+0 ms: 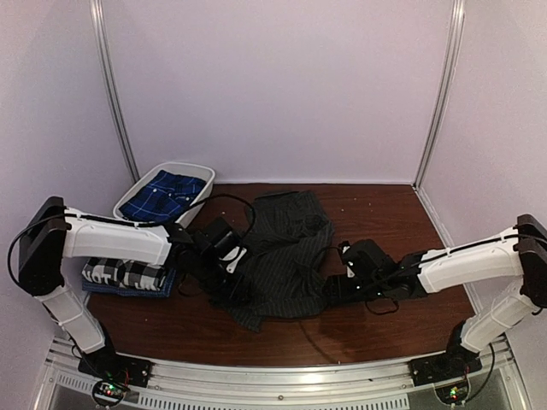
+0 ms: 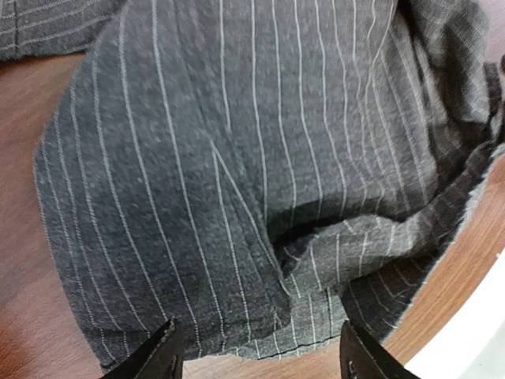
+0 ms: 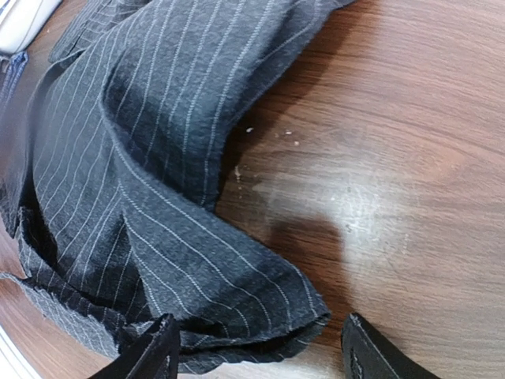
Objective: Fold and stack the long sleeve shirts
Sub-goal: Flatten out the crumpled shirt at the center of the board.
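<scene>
The dark charcoal pinstriped shirt (image 1: 286, 248) lies rumpled on the middle of the table. My left gripper (image 1: 232, 280) is at its left side and is open: in the left wrist view the shirt's hem (image 2: 316, 316) lies just beyond the spread fingertips (image 2: 162, 354), with nothing pinched. My right gripper (image 1: 336, 289) sits at the shirt's lower right, also open. A folded corner of the pinstriped cloth (image 3: 260, 304) lies between its fingers (image 3: 158, 351) without being clamped. The black-and-white checked shirt (image 1: 126, 272) rests folded at the left on a dark blue folded shirt (image 1: 162, 289).
A white basket (image 1: 201, 173) holding blue plaid cloth (image 1: 164, 193) stands at the back left. Bare brown wooden table (image 1: 385, 213) lies right of the pinstriped shirt. White walls enclose the table on three sides. Black cables loop near my left wrist.
</scene>
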You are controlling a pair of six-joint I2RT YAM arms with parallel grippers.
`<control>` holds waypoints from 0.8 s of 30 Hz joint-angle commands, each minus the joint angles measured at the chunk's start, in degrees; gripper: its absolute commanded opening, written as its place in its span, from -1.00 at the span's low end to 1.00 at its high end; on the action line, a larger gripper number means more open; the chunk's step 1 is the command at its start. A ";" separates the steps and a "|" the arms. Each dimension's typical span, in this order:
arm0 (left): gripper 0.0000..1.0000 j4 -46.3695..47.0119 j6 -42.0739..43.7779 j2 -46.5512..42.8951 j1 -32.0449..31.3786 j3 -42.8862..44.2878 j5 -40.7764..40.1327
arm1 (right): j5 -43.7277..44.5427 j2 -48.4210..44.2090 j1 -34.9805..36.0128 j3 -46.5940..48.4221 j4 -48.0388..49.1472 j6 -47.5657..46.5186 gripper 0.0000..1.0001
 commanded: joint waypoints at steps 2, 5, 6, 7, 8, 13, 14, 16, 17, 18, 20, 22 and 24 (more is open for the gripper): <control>0.36 -1.59 -1.00 3.32 -1.59 1.85 -5.84 | 3.63 -2.48 -0.09 -3.74 2.94 3.57 0.43; 0.34 -1.53 -1.04 5.25 -1.88 2.75 -6.28 | 2.35 -2.13 -0.50 -5.27 6.28 4.24 0.40; 0.33 -1.59 -0.78 5.90 -2.06 3.17 -6.38 | 1.96 -1.68 -0.62 -5.15 6.73 4.25 0.38; 0.32 -1.55 -0.75 6.36 -2.22 3.45 -6.27 | 1.61 -0.97 -0.65 -4.95 6.80 4.28 0.36; 0.29 -1.55 -0.74 6.76 -2.36 3.63 -6.18 | 1.16 -0.03 -0.65 -4.74 8.02 4.05 0.32; -0.12 -1.61 -1.13 7.53 -2.89 3.62 -5.87 | -1.22 3.48 -0.65 -3.58 10.85 3.45 0.09; -0.22 -1.71 -1.24 7.31 -3.02 3.69 -5.82 | -1.68 3.76 -0.63 -3.51 11.35 3.44 0.04; -0.45 -1.92 -1.18 6.65 -3.24 3.72 -5.49 | -2.25 3.94 -0.69 -3.73 11.90 3.51 -0.10; -0.58 -2.28 -1.18 6.23 -3.27 3.77 -5.51 | -2.42 3.78 -0.66 -3.59 11.81 3.41 -0.18; -0.67 -2.89 -1.09 5.80 -3.27 3.89 -5.42 | -2.48 3.57 -0.59 -3.36 11.44 3.37 -0.28; -0.83 -3.32 -0.96 4.64 -3.25 4.08 -5.25 | -2.33 2.76 -0.57 -3.26 10.67 3.28 -0.48; -0.95 -4.00 -1.00 3.63 -3.26 4.57 -5.28 | -1.96 1.70 -0.57 -3.09 9.53 3.19 -0.68; -1.00 -5.06 -1.09 2.55 -3.27 5.34 -5.48 | -1.22 0.35 -0.50 -3.03 7.93 3.30 -0.84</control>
